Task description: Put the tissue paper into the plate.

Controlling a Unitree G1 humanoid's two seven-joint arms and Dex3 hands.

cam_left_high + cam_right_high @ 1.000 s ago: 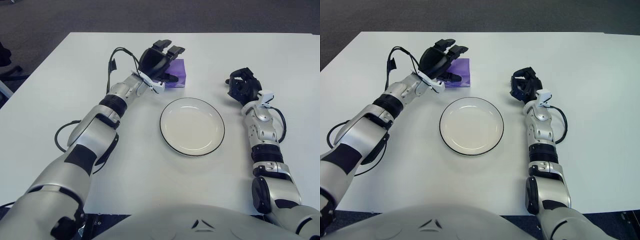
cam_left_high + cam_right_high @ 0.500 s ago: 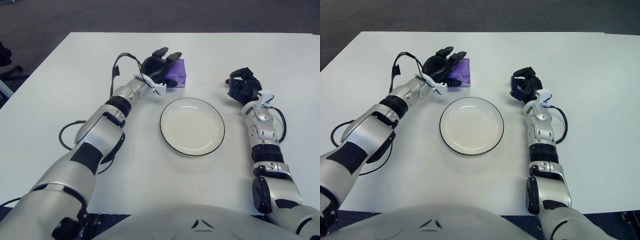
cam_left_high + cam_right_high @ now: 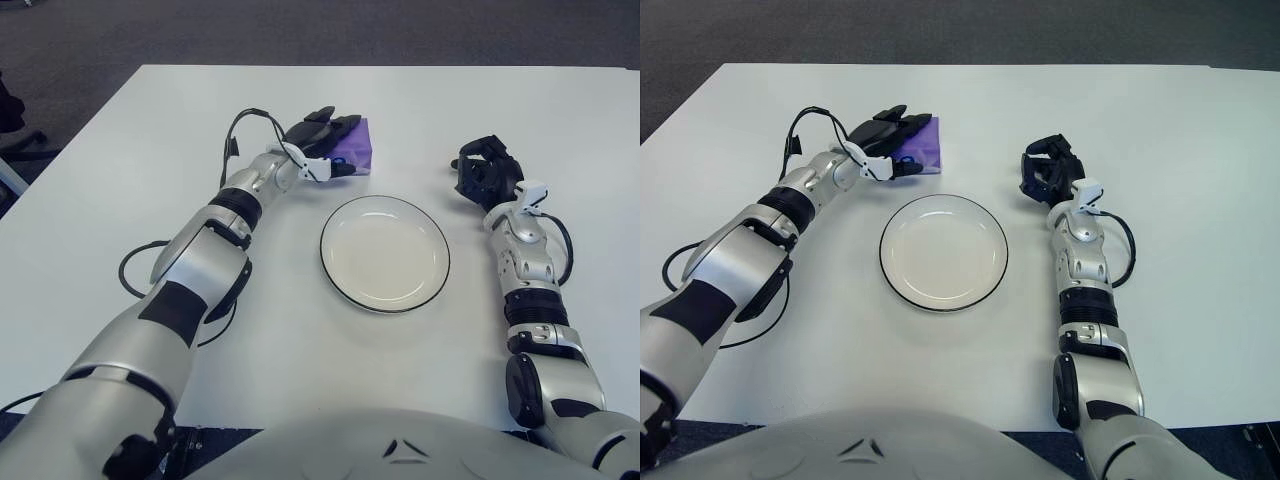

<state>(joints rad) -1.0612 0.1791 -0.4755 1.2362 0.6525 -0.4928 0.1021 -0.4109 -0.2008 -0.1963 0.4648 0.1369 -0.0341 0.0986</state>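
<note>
A small purple tissue pack [image 3: 356, 146] sits upper centre, above the empty black-rimmed plate [image 3: 385, 252], with the left hand [image 3: 322, 140] open beside it, while the curled, empty right hand [image 3: 483, 172] rests right, bare table [image 3: 560, 120] beyond.

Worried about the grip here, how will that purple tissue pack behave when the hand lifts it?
The purple tissue pack looks small and boxy, so probably light and unlikely to roll. Its wrapper seems soft, so it may squash under the left hand. It lies flat on the table, so tipping seems unlikely.
</note>
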